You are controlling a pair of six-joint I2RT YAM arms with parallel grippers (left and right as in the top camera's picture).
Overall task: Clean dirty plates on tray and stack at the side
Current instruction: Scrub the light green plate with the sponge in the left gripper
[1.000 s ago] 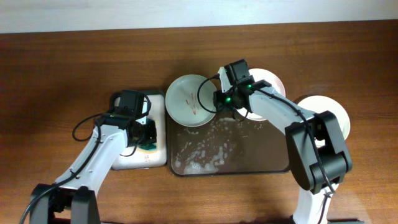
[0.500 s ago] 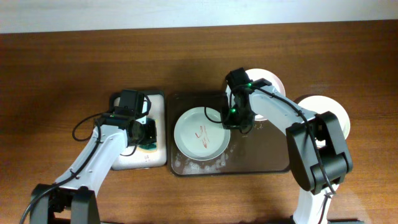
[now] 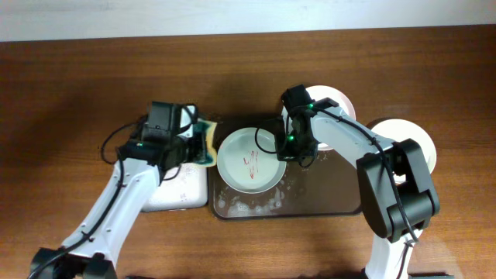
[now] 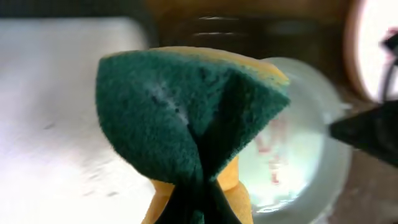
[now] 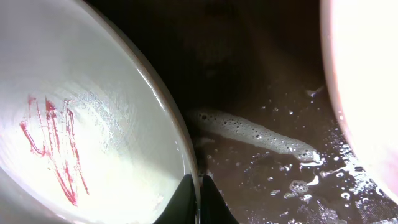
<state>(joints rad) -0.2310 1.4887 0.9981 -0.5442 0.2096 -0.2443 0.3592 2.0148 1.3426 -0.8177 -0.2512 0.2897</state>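
Note:
A pale green dirty plate [image 3: 250, 160] with red streaks lies on the left part of the dark brown tray [image 3: 333, 194], which is flecked with foam. My right gripper [image 3: 285, 152] is shut on this plate's right rim; the right wrist view shows the fingers [image 5: 198, 194] pinching the rim of the plate [image 5: 81, 124]. My left gripper [image 3: 194, 144] is shut on a green and yellow sponge [image 3: 205, 143], just left of the plate. The sponge [image 4: 186, 118] fills the left wrist view, with the plate [image 4: 298, 162] behind it. A second plate [image 3: 338, 103] lies at the tray's back right. A third [image 3: 411, 143] lies on the table to the right.
A smaller tray with a white inside [image 3: 182, 194] stands left of the brown tray, under my left arm. In the right wrist view, foam [image 5: 249, 130] lies on the wet tray floor and the second plate's edge [image 5: 367, 81] is at the right.
My left gripper has lifted the sponge off the small white tray and moved it right, up to the plate's left edge. My right gripper set the plate down onto the tray and holds it.

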